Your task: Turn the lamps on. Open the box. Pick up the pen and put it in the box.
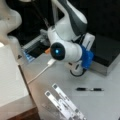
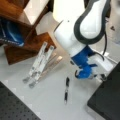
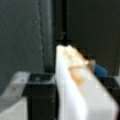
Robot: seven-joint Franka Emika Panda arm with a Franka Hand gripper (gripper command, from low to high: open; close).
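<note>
One box [image 1: 106, 53] is seen in both front views, a wide flat case with a matte black lid and grey-silver sides; its lid lies shut. In a front view it [image 2: 107, 100] fills the bottom right corner. One pen [image 1: 90, 89], thin, straight and dark with a paler band, lies flat on the smooth grey table [image 1: 105, 105], well apart from the box. Two flat white strips [image 1: 65, 103] with black marks are laid side by side near the pen. One white cable [image 1: 42, 71] runs across the table. The gripper [image 2: 98, 76], on a glossy white arm with a blue wrist part, is lowered at the box's edge. Whether its fingers are open or closed cannot be told.
</note>
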